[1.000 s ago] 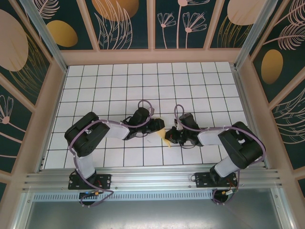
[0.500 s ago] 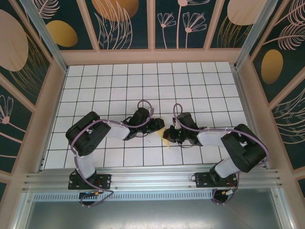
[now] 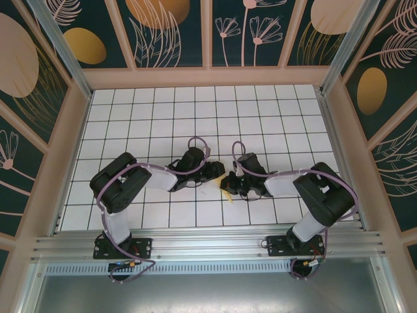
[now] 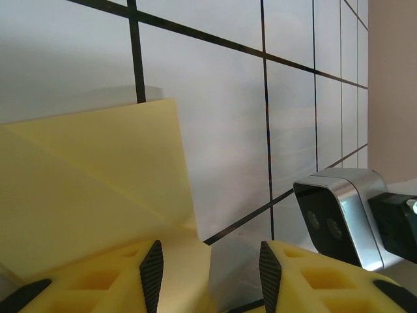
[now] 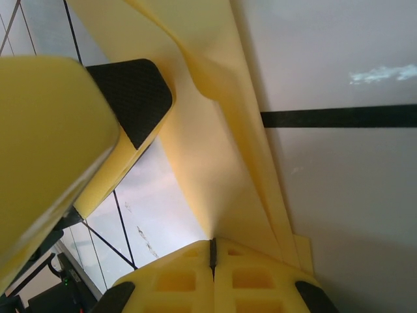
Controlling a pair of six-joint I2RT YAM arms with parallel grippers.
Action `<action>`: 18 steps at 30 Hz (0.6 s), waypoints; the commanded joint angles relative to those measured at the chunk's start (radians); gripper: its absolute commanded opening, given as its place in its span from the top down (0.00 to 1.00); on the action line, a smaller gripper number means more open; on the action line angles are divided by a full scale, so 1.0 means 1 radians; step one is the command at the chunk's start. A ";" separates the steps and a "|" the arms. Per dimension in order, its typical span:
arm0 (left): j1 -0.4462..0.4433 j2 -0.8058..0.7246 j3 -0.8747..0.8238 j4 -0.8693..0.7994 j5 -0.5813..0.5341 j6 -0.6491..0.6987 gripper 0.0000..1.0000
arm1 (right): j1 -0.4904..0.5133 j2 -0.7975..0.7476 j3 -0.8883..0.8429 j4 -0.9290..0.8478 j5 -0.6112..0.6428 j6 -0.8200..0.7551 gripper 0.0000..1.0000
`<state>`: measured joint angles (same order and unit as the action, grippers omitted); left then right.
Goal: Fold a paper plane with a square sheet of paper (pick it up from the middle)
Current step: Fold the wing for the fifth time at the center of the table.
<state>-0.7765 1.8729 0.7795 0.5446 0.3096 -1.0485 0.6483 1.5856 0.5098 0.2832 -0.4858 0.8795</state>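
Both arms crouch low over the near half of the white gridded tabletop (image 3: 195, 111). Their elbows jut out toward the side walls and their forearms reach inward, so the two wrists nearly meet at the middle. The left arm (image 3: 146, 177) stretches rightward and the right arm (image 3: 293, 184) leftward, with both wrists tipped down to the tiles.

The right fingers (image 5: 176, 280) are pressed fully together. The yellow paper (image 5: 215, 150) comes out of the seam between them, pinched at a folded edge and running away in a creased, slightly curved strip.

The left fingers (image 4: 306, 280) stand partly apart and clamp nothing. A corner of the folded layers lies in their gap beside one finger, and the rest spreads over the tiles ahead.
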 commanded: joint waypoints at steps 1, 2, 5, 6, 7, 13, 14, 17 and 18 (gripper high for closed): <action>-0.001 0.025 0.011 -0.070 -0.037 0.032 0.55 | 0.006 -0.036 -0.040 -0.105 0.050 -0.016 0.94; 0.000 0.024 0.011 -0.077 -0.042 0.035 0.55 | 0.005 -0.052 -0.051 -0.108 0.049 -0.016 0.94; -0.001 0.029 0.011 -0.092 -0.052 0.040 0.55 | 0.005 -0.111 -0.091 -0.101 0.023 -0.017 0.92; -0.001 0.032 0.011 -0.093 -0.053 0.041 0.55 | 0.004 -0.131 -0.102 -0.105 0.016 -0.017 0.91; -0.001 0.034 0.012 -0.094 -0.055 0.041 0.56 | 0.005 -0.148 -0.110 -0.111 0.011 -0.019 0.90; -0.001 0.054 0.021 -0.103 -0.053 0.044 0.58 | 0.005 -0.221 -0.171 -0.134 -0.008 -0.019 0.89; -0.001 0.058 0.023 -0.106 -0.050 0.044 0.59 | 0.005 -0.236 -0.185 -0.134 -0.011 -0.016 0.88; 0.000 0.064 0.025 -0.107 -0.045 0.046 0.61 | 0.005 -0.284 -0.207 -0.136 -0.019 -0.008 0.88; -0.001 0.066 0.028 -0.110 -0.043 0.048 0.63 | 0.005 -0.301 -0.210 -0.137 -0.024 -0.006 0.88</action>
<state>-0.7765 1.8797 0.7975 0.5026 0.3000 -1.0306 0.6491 1.3281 0.3237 0.1890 -0.4854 0.8711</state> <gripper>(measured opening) 0.377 0.122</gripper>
